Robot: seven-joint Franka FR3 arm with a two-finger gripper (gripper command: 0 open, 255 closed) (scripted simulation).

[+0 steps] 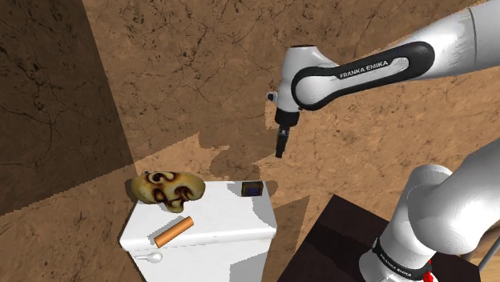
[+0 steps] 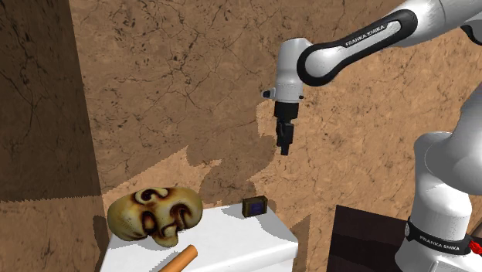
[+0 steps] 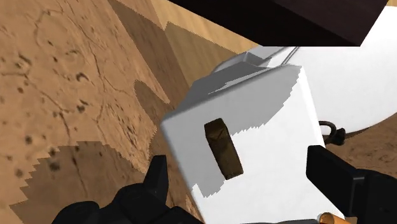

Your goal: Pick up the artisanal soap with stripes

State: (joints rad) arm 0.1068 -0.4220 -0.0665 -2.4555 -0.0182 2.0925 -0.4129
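Note:
The soap (image 1: 253,189) is a small dark block with a bluish face, lying at the back corner of a white tank top (image 1: 216,220) nearest the arm. In the second exterior view the soap (image 2: 254,205) sits below and a little left of my gripper (image 2: 284,149). In the shoulder view my gripper (image 1: 280,152) hangs in the air above and slightly right of it, pointing down. The wrist view shows the soap (image 3: 224,147) as a brownish block ahead of the gripper (image 3: 245,184), whose black fingers (image 3: 156,178) stand wide apart and open with nothing between them.
A tan mask-like face (image 1: 168,188) lies at the tank top's far end and an orange cylinder (image 1: 174,231) near its front edge. The dark stand (image 1: 336,240) is beside the tank. A brown stone wall (image 2: 178,93) rises behind.

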